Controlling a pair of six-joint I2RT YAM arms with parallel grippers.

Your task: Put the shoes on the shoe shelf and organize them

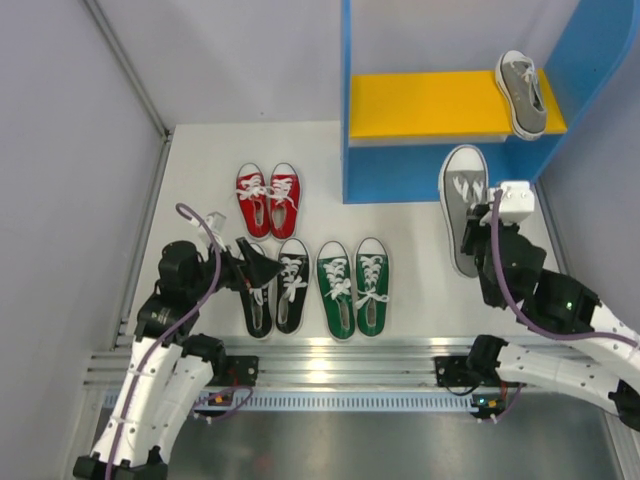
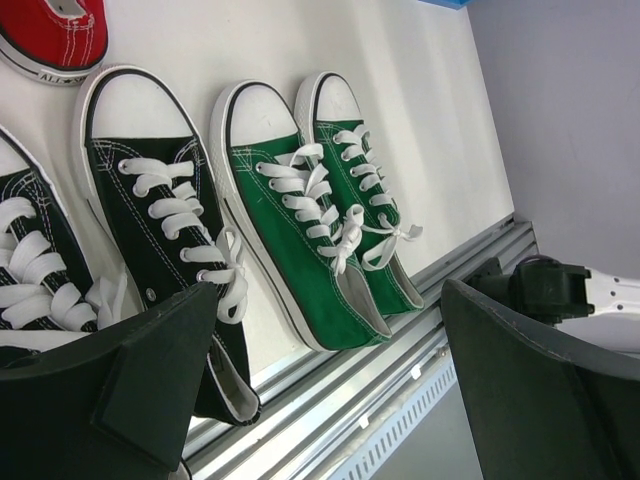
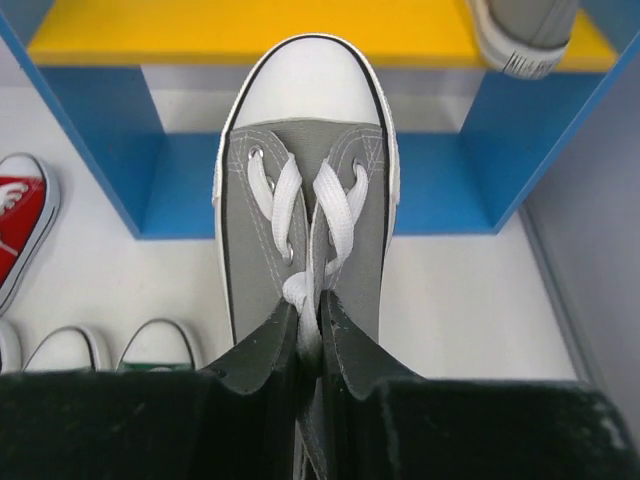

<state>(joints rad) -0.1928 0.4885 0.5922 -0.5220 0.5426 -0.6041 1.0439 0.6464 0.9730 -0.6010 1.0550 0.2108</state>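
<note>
My right gripper (image 1: 478, 232) (image 3: 318, 318) is shut on the laces and tongue of a grey sneaker (image 1: 463, 200) (image 3: 305, 190), held toe-first in front of the blue shoe shelf (image 1: 375, 185) (image 3: 110, 150). The other grey sneaker (image 1: 522, 92) (image 3: 525, 35) lies on the right of the yellow board (image 1: 430, 103) (image 3: 220, 40). The red pair (image 1: 268, 198), black pair (image 1: 274, 285) (image 2: 165, 230) and green pair (image 1: 352, 286) (image 2: 320, 210) lie on the table. My left gripper (image 1: 262, 270) (image 2: 330, 380) is open and empty, over the black pair.
Grey walls stand on both sides of the white table (image 1: 410, 270). An aluminium rail (image 1: 330, 360) (image 2: 400, 330) runs along the near edge, by the arm bases. A red sneaker's toe (image 3: 20, 220) shows left of the shelf.
</note>
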